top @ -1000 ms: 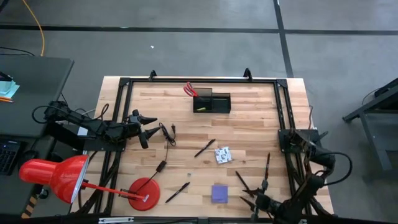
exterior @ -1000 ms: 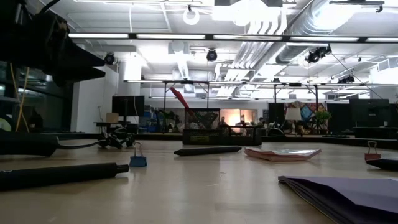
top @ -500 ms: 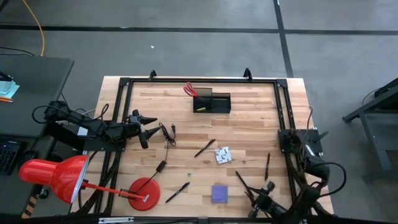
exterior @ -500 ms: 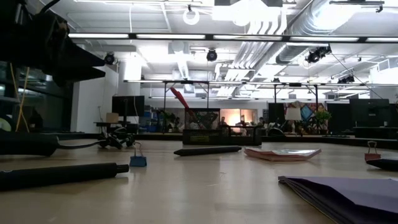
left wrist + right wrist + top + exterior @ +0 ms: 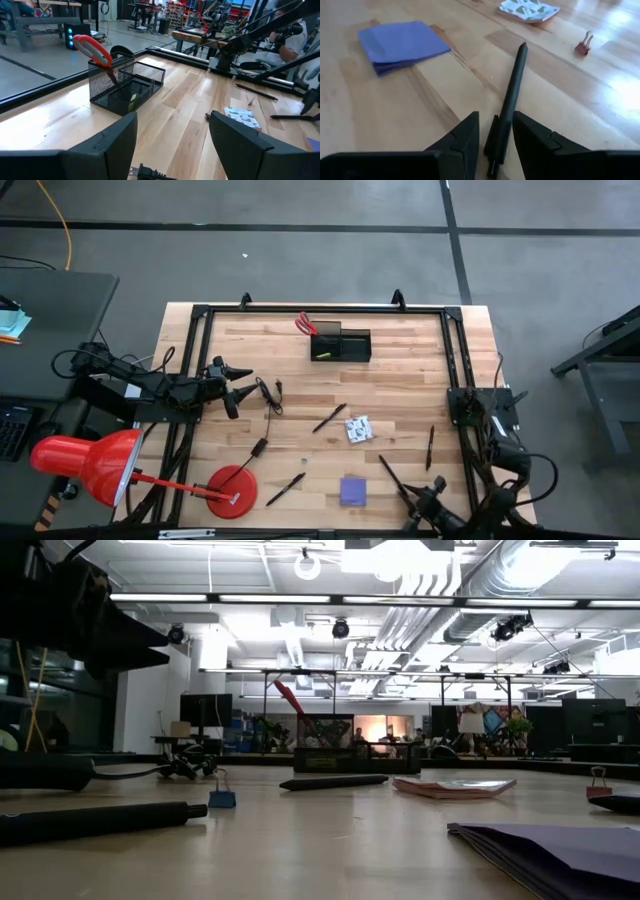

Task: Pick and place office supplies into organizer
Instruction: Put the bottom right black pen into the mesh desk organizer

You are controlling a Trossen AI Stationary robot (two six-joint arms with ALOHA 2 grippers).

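Our right gripper [image 5: 494, 134] hovers at the frame's lower right, fingers narrowly parted astride a black pen [image 5: 509, 102], not gripping. Our left gripper [image 5: 240, 385] waits mid-left, fingers spread wide and empty, scissors [image 5: 305, 324] standing in the organizer [image 5: 341, 343].

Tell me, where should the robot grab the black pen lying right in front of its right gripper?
Probably near the close end of the pen's barrel, coming in low at a slant. The pen lies flat on the wooden table, so only its long sides offer surfaces to pinch. The right gripper is open and already lined up along it, near its close end, with the purple sticky-note pad off to one side, clear.
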